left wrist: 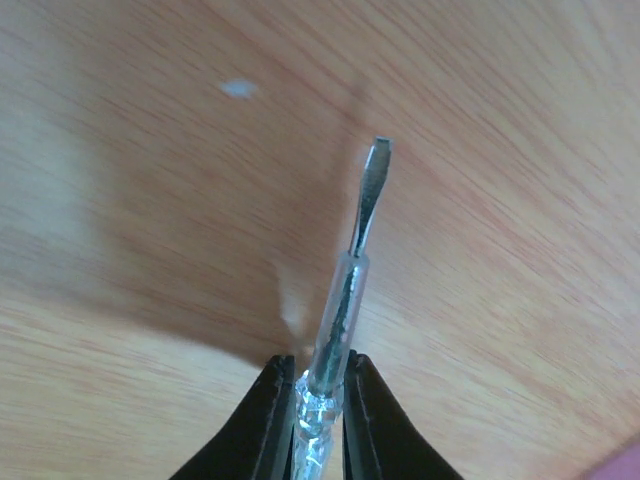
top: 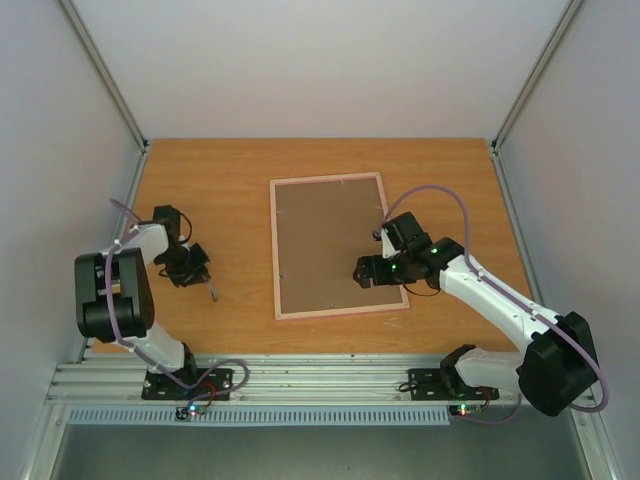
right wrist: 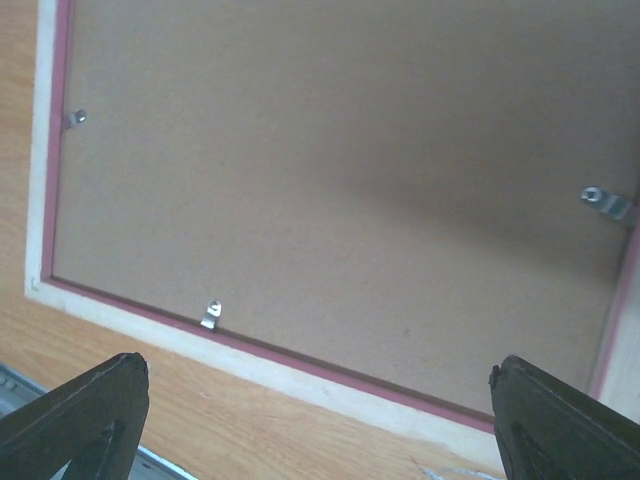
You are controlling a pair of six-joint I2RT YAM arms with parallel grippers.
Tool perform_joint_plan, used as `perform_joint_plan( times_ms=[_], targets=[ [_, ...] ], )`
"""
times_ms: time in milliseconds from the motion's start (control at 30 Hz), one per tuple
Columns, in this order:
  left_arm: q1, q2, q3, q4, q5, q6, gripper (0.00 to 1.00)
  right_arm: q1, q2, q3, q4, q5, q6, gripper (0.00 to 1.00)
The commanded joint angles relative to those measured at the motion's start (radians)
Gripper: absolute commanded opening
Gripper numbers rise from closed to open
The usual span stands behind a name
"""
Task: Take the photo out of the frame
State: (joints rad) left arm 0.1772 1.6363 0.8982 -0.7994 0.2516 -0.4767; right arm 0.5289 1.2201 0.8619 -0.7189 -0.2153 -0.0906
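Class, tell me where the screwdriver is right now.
The screwdriver is clamped in the left gripper, on the left side of the top view, over the table left of the frame.

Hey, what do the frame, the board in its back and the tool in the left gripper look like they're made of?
Frame: probably wood, pale matt back with a pink inner edge.
Board: likely fibreboard, flat speckled brown, no grain.
Tool: shiny metal flat blade in a clear, seemingly plastic sleeve.
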Motion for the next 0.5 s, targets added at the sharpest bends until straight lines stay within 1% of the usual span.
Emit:
perform_joint_plan(
  times_ms=[0,167,300,467],
  targets=[
    [-0.041,-0.085,-0.041,0.104,0.134,-0.08,0.0,0.054,0.007,0.029,0.048,0.011,0.022,0.93],
    [-0.127,-0.213,-0.087,0.201,0.197,-0.219,0.0,0.123,0.02,0.06,0.094,0.02,0.024,0.92],
    [-0.219,-0.326,-0.119,0.282,0.208,-0.341,0.0,0.167,0.027,0.063,0.187,0.002,0.05,0.91],
    [-0.298,-0.444,-0.173,0.39,0.202,-0.5,0.0,0.223,0.059,0.076,0.308,-0.005,0.08,0.87]
  ],
)
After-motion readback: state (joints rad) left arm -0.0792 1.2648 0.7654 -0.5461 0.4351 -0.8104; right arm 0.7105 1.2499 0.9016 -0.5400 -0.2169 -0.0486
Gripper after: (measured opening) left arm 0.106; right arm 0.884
